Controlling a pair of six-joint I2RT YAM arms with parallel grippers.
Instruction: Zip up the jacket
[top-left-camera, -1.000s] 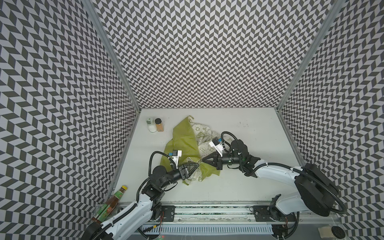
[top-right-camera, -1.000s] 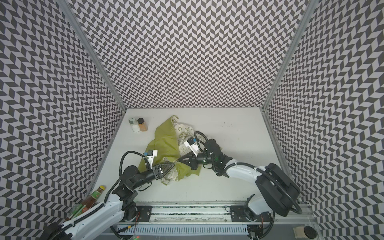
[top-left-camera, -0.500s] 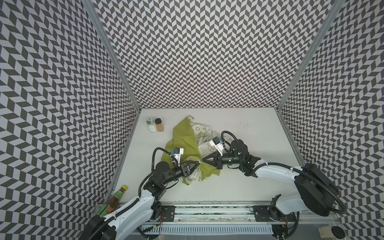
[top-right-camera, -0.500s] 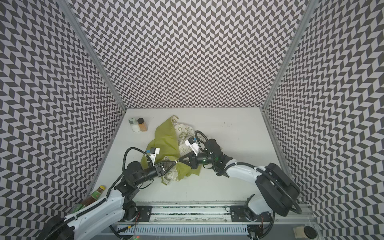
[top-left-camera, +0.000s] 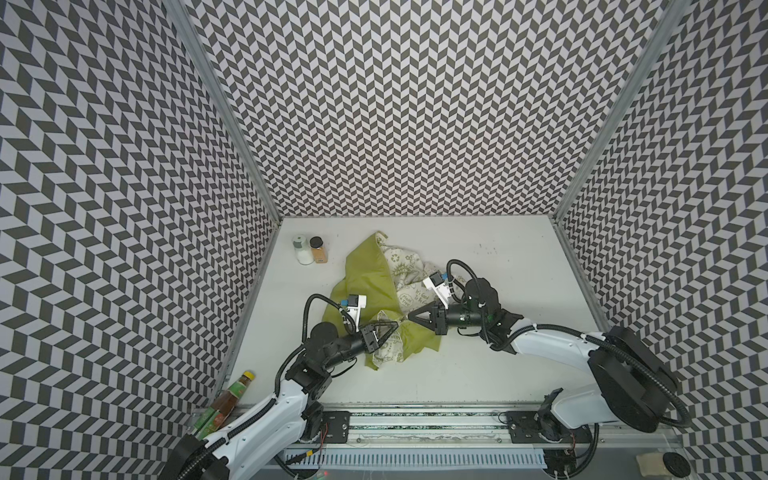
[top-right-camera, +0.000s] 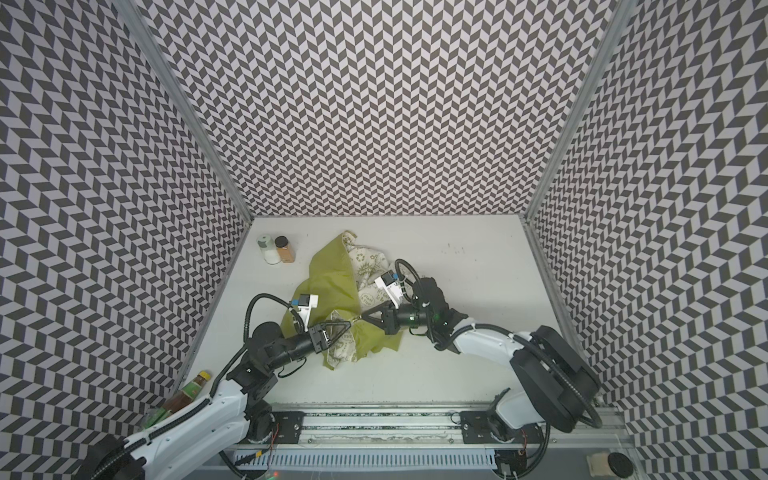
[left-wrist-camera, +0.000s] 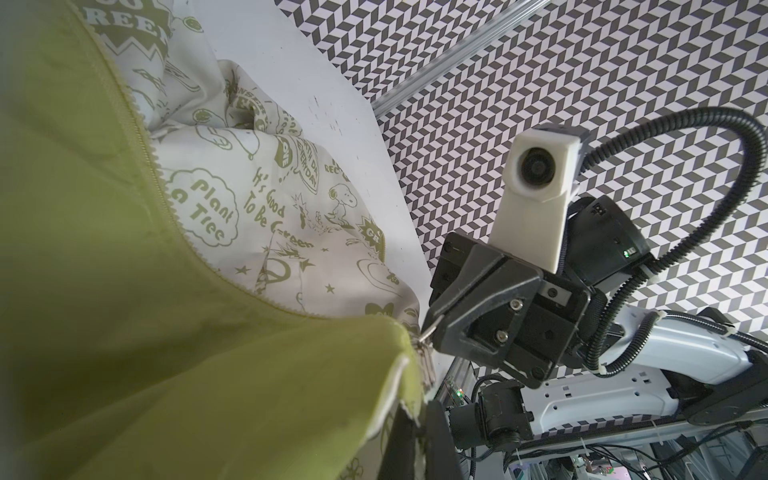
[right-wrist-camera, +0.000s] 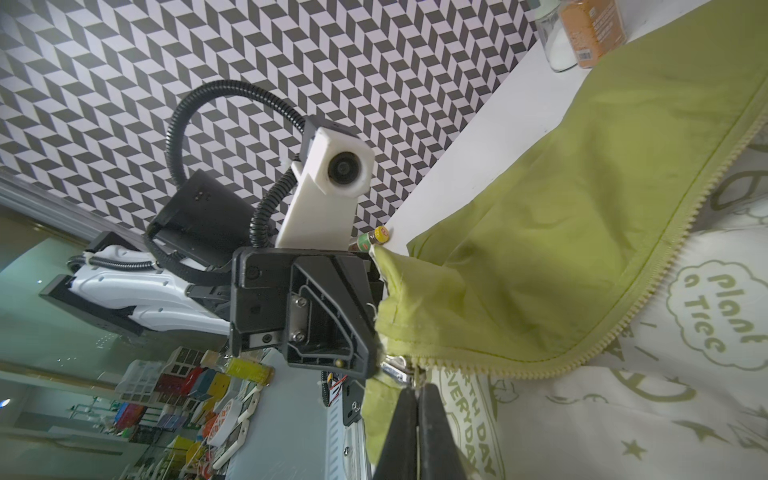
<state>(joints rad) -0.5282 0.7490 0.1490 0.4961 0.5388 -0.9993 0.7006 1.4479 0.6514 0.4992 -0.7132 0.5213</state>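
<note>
The jacket (top-left-camera: 369, 274): thin lime-green cloth, matt, lightly creased. Its lining (left-wrist-camera: 249, 199) is cream cloth w/ green print, smooth. Zip teeth (right-wrist-camera: 671, 241) look like pale plastic; the zip pull (left-wrist-camera: 429, 331) is bright metal, shiny. The right gripper (left-wrist-camera: 432, 326): black plastic, matt, w/ small metal screws. Wrist camera housing (left-wrist-camera: 536, 199): white matt plastic. Cable hose (left-wrist-camera: 715, 137): black ribbed plastic. The table (top-left-camera: 498, 361): white, smooth, matt. The jar (right-wrist-camera: 557, 45): clear, glossy; glass or plastic, cannot tell.

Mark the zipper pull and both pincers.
zipper pull (left-wrist-camera: 425, 333): left wrist view, metal tab.
left pincer (top-left-camera: 395, 327): in a top view, between fingertips.
right pincer (left-wrist-camera: 435, 324): left wrist view, between fingertips.
</note>
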